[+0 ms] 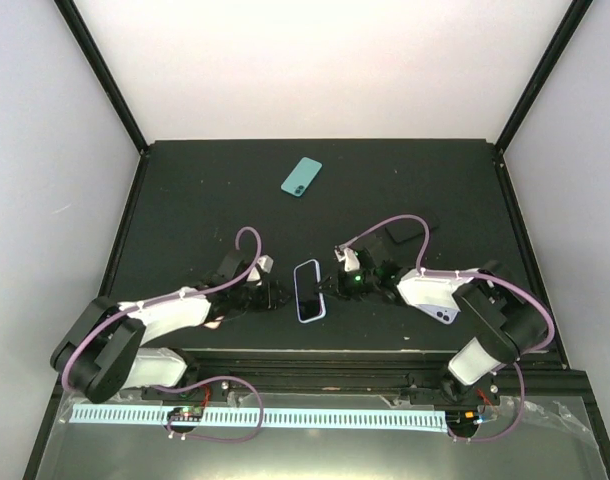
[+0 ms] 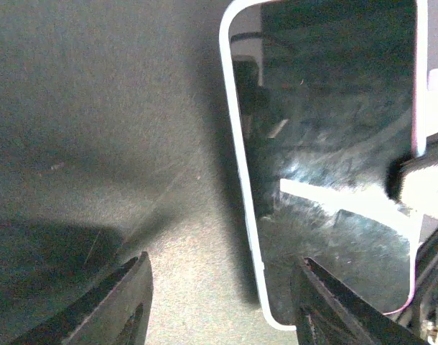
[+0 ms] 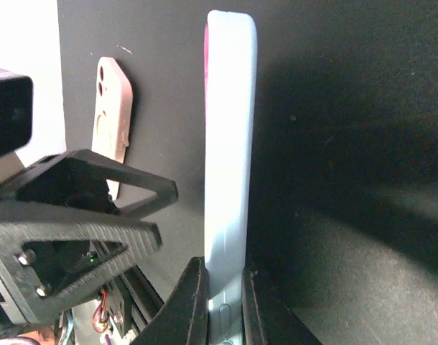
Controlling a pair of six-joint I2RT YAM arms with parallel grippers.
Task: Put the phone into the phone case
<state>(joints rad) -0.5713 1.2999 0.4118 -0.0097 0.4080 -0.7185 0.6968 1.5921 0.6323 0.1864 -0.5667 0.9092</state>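
Right gripper (image 3: 225,280): fingers pinched shut on an edge of a pale-rimmed phone (image 1: 309,290), black screen up, near the middle of the table (image 1: 185,200); occupied, and with a task item. Left gripper (image 2: 224,266): fingers spread, nothing between them but bare table and that same phone's near corner, just beside one finger; free. Outward from both: teal phone (image 1: 301,177), flat on the table, coloured back up, well apart from either gripper and roughly straight ahead of the gap between them, toward the back wall. Long axis slanted, far end leaning to the right, so neither square to the arms nor in line with them. Lies about equally far from the two grippers. Another phone (image 1: 443,316): pale lavender, dark cameras showing, close against the right arm and partly hidden by it, behind the right gripper toward the base; its long axis cannot be told. Phone and case together, the phone in the pale case at the right gripper.
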